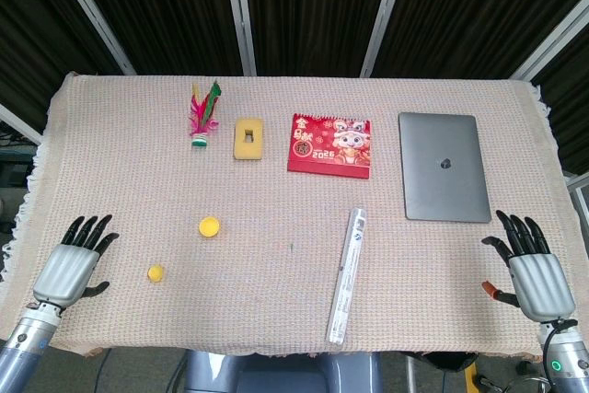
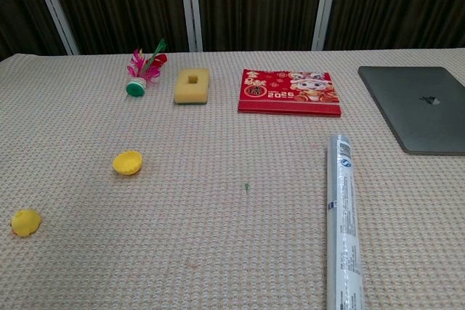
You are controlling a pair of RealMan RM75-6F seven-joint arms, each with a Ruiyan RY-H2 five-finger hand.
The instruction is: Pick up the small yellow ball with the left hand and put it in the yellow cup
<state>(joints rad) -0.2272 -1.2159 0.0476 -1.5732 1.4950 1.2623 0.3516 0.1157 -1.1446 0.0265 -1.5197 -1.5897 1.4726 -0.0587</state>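
Note:
The small yellow ball [image 1: 155,272] [image 2: 25,222] lies on the woven cloth near the front left. The yellow cup [image 1: 209,225] [image 2: 127,162] sits a little behind it and to its right. My left hand [image 1: 72,262] hovers at the front left corner, fingers spread and holding nothing, a short way left of the ball. My right hand [image 1: 529,267] hovers at the front right edge, fingers apart and empty. Neither hand shows in the chest view.
A grey tube [image 1: 347,274] [image 2: 342,217] lies lengthwise at front centre-right. Behind stand a closed laptop [image 1: 443,166] [image 2: 423,107], a red calendar [image 1: 330,144] [image 2: 290,92], a yellow sponge [image 1: 248,137] [image 2: 192,86] and a feathered shuttlecock [image 1: 202,117] [image 2: 142,74].

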